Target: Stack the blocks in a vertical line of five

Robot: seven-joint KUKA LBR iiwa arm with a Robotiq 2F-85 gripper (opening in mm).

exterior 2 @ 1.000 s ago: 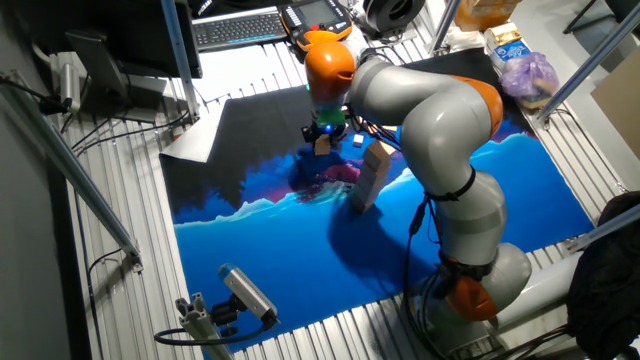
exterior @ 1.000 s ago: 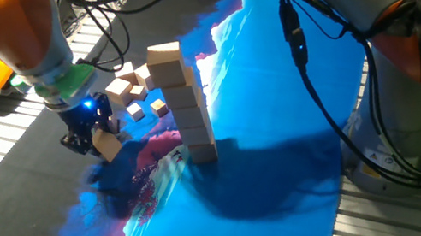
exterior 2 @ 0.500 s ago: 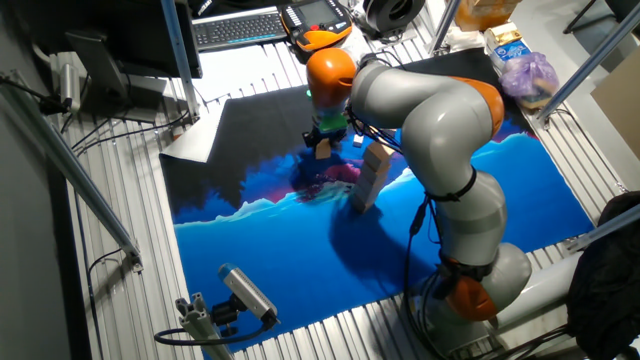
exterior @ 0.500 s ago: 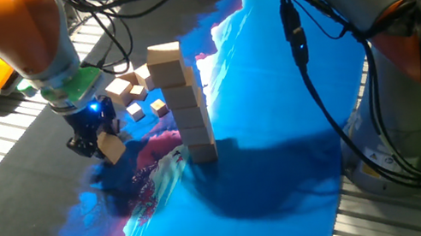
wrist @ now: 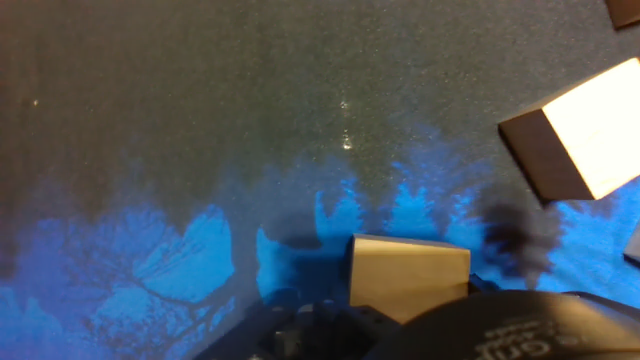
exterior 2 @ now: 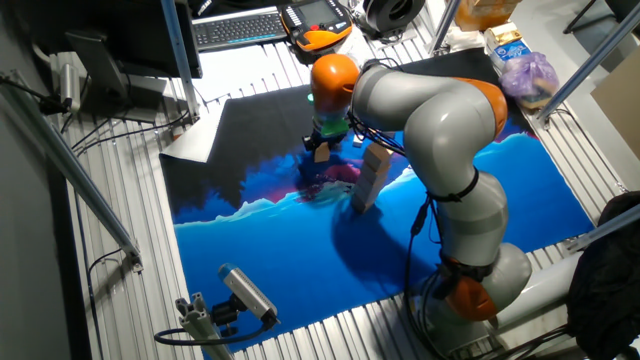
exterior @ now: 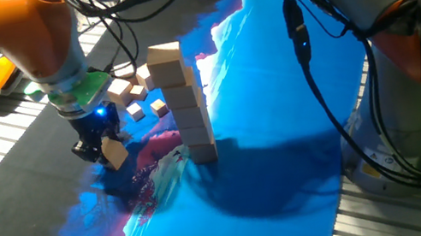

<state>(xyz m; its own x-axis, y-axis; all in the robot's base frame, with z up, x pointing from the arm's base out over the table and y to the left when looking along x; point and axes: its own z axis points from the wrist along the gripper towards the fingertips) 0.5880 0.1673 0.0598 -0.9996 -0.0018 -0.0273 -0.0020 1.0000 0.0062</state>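
A tall stack of tan wooden blocks [exterior: 187, 105] stands on the blue-printed mat, also seen as the stack [exterior 2: 372, 176] in the other fixed view. My gripper [exterior: 101, 146] hangs to its left, just above the mat, shut on a small block [exterior: 116, 153]. In the other fixed view the gripper [exterior 2: 322, 148] holds the block [exterior 2: 321, 156] beside the stack. The hand view shows the held block [wrist: 410, 276] low between the fingers, with another block [wrist: 588, 140] at the upper right. Loose blocks [exterior: 129, 89] lie behind the gripper.
The mat [exterior: 268, 151] covers the table. The arm's grey links [exterior 2: 440, 120] arch over the stack's right side. A keyboard [exterior 2: 240, 28] and an orange pendant [exterior 2: 318, 22] sit beyond the far edge. Two small loose cubes [exterior: 158, 107] lie between gripper and stack.
My gripper has moved the held block only slightly. The stack and the loose blocks have not moved.
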